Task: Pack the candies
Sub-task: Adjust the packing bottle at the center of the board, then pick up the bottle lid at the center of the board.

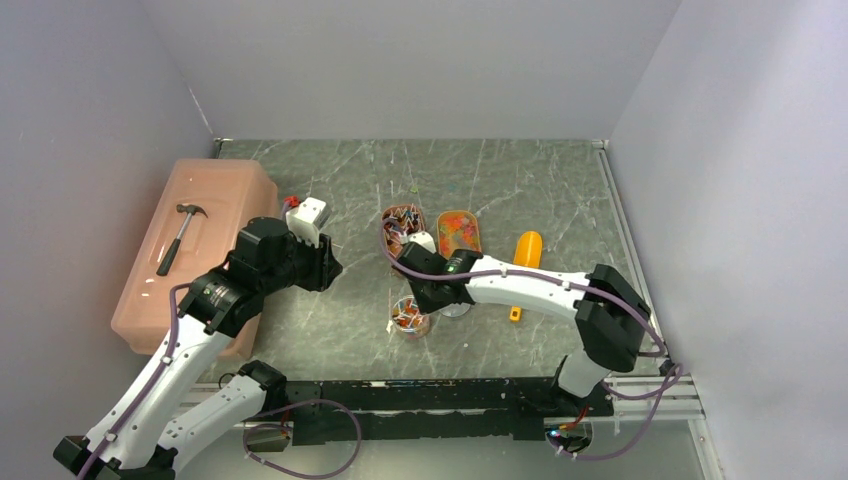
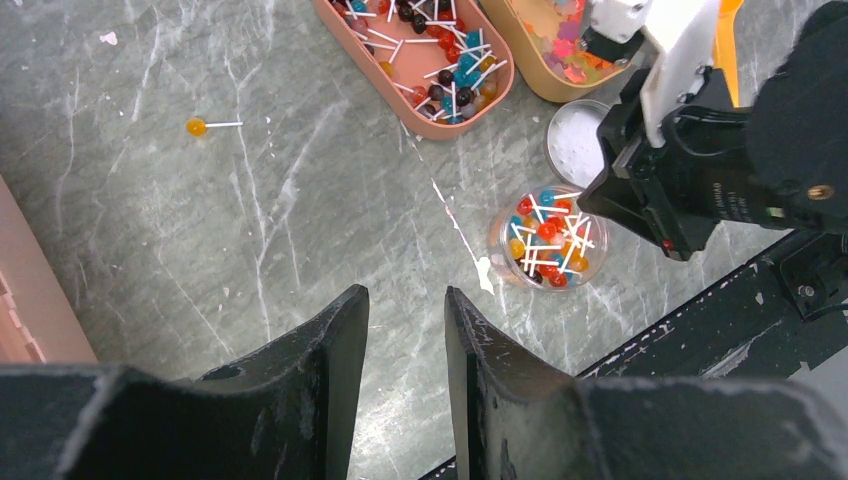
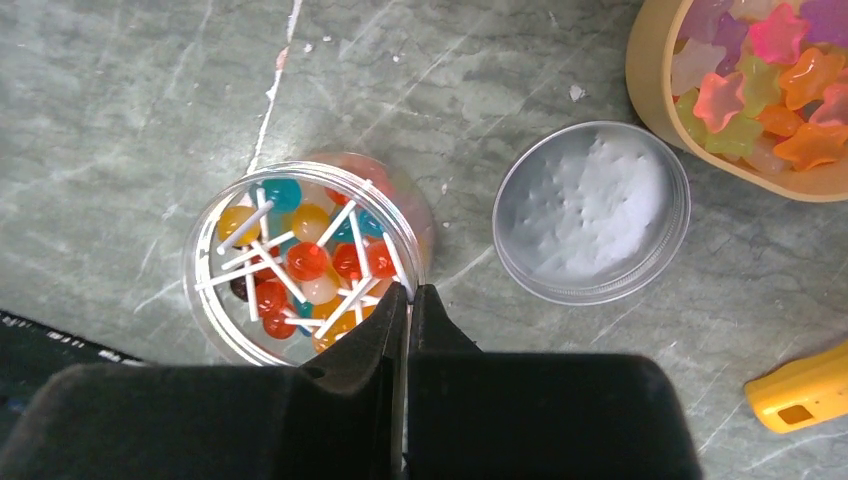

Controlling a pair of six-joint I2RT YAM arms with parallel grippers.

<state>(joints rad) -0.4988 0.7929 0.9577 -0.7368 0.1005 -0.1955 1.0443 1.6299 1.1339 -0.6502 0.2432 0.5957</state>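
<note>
Grey-green marbled table (image 1: 540,190) veined in white, enclosed by plain pale walls (image 1: 400,60) at far, left and right, lit evenly, black rail (image 1: 420,400) mounted along the near edge

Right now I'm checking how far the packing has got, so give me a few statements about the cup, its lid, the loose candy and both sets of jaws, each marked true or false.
1. The clear cup holds lollipops. True.
2. The lid is fitted on the cup. False: it lies flat on the table beside the cup.
3. The right gripper has its jaws wide open. False: they are shut, at the cup's near rim.
4. One loose lollipop lies on the table, apart from the trays. True.
5. The left gripper is carrying a candy. False: its jaws are open with nothing between them.
</note>
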